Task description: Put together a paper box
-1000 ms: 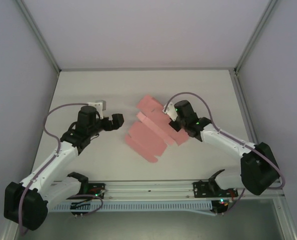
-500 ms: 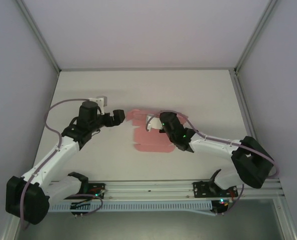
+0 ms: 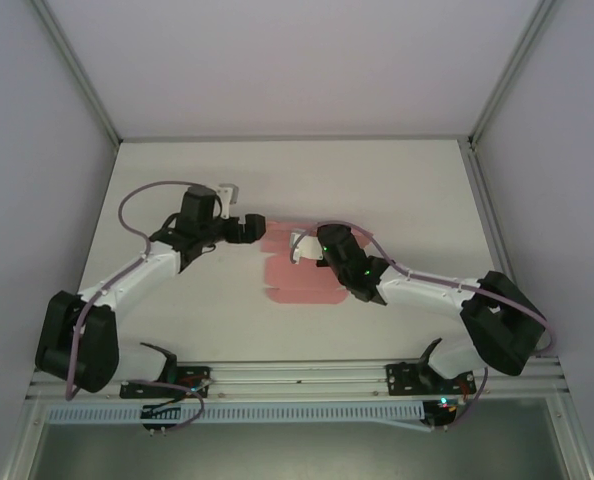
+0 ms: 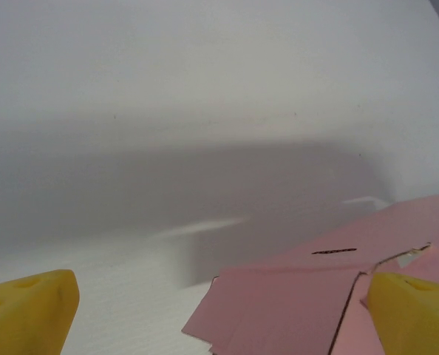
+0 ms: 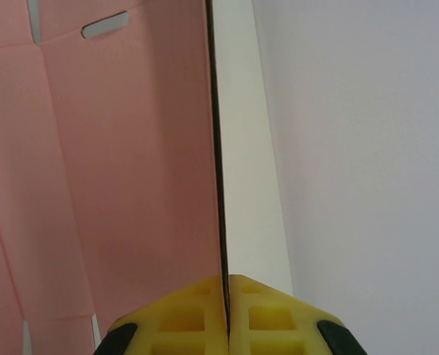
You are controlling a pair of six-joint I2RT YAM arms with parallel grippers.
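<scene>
**A:** Position of the left jaws first?

**B:** Spread wide and empty, high over the table (image 3: 177, 180), right at the left edge of the paper box (image 3: 299, 282). The card lies ahead and to their right, reaching in between the fingertips (image 4: 35, 310).

**A:** And the card itself?

**B:** One flat pink sheet, unfolded, mid-table between the two arms. I cannot judge its long axis because the right arm covers part of it.

**A:** Right jaws?

**B:** Pressed together, pinching a thin edge on the sheet's far side. That edge runs straight away from them.

**A:** Which arm is nearer?

**B:** Right one holds it already. I judge the left only needs to slide right and close.
</scene>
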